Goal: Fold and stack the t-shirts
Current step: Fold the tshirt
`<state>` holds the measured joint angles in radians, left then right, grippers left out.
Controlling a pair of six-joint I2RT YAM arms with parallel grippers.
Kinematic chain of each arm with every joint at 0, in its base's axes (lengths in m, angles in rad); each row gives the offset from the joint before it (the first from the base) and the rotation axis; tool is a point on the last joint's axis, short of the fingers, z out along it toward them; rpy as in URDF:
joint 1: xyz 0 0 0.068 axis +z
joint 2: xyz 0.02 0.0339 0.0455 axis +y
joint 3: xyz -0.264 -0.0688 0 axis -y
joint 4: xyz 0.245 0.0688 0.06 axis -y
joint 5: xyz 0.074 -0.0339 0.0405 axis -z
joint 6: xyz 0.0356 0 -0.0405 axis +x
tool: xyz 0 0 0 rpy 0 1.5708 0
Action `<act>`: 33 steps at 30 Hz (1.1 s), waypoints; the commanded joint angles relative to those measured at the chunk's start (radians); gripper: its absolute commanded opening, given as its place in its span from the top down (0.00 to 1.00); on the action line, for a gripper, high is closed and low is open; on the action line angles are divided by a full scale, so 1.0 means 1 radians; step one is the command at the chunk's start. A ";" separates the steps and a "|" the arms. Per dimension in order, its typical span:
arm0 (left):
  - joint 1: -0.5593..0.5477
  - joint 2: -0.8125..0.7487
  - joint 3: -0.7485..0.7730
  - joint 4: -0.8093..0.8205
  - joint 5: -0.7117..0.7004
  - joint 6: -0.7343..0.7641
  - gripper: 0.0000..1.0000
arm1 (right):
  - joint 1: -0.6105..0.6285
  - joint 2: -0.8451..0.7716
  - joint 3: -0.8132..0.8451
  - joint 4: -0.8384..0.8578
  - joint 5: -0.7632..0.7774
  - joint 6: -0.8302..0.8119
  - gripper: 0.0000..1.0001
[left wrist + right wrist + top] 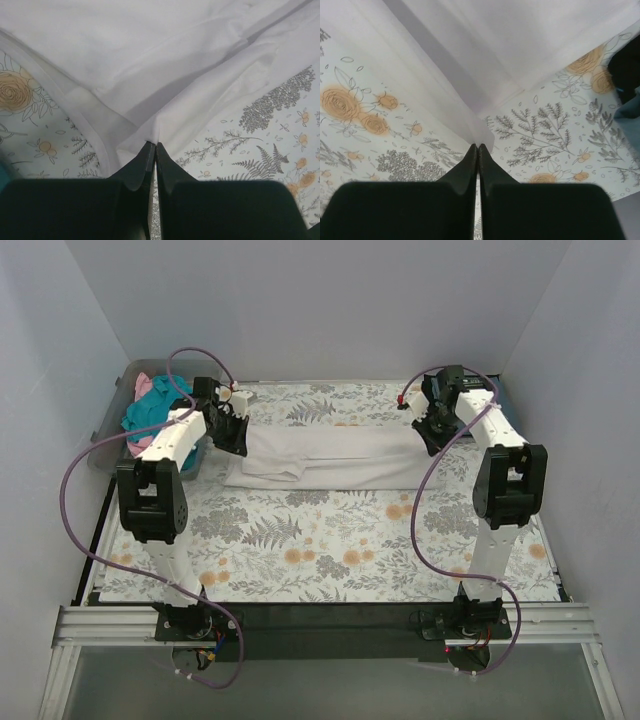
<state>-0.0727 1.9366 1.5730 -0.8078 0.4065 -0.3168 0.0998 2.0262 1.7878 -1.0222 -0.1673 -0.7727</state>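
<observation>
Plainly the white t-shirt (330, 455) is light, limp cloth. It lies as a long folded band across the far middle of the counter (330, 560), with a thicker fold bunched near its left end. I judge that it will sag wherever it is not held, and its layers will slide over one another on the smooth floral cover. The best hold is therefore at the two short ends, pinching every layer at a corner and keeping the span taut between them.

That is where it is held. The left hand (153, 146) has its fingers pressed together on a hemmed corner, the cloth fanning up and away from the tips. The right hand (477, 146) is closed the same way on a gathered fold at the opposite end.

From above, both arms reach forward off their bases at the near edge, elbows raised and forearms slanting down and away. The wrists tip low so each hand meets the shirt close to the counter.

Further out, a teal t-shirt (150, 418) and a pink t-shirt (145, 388) sit heaped in a bin (110, 435) at the far left, beside the left arm.
</observation>
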 commanded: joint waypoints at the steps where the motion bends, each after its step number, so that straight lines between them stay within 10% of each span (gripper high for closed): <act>1: 0.010 -0.134 -0.062 0.010 0.008 0.030 1.00 | 0.000 -0.066 -0.063 -0.032 -0.024 -0.023 0.99; 10: 0.017 -0.243 -0.169 0.038 0.002 0.041 1.00 | 0.000 -0.153 -0.182 -0.041 -0.012 -0.045 0.99; 33: 0.017 0.113 0.173 0.062 -0.006 0.010 1.00 | -0.009 0.149 0.145 -0.041 0.045 -0.048 0.99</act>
<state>-0.0608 2.0560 1.7153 -0.7582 0.4057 -0.3038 0.0975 2.1685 1.8759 -1.0492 -0.1390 -0.7979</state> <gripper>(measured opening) 0.010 0.022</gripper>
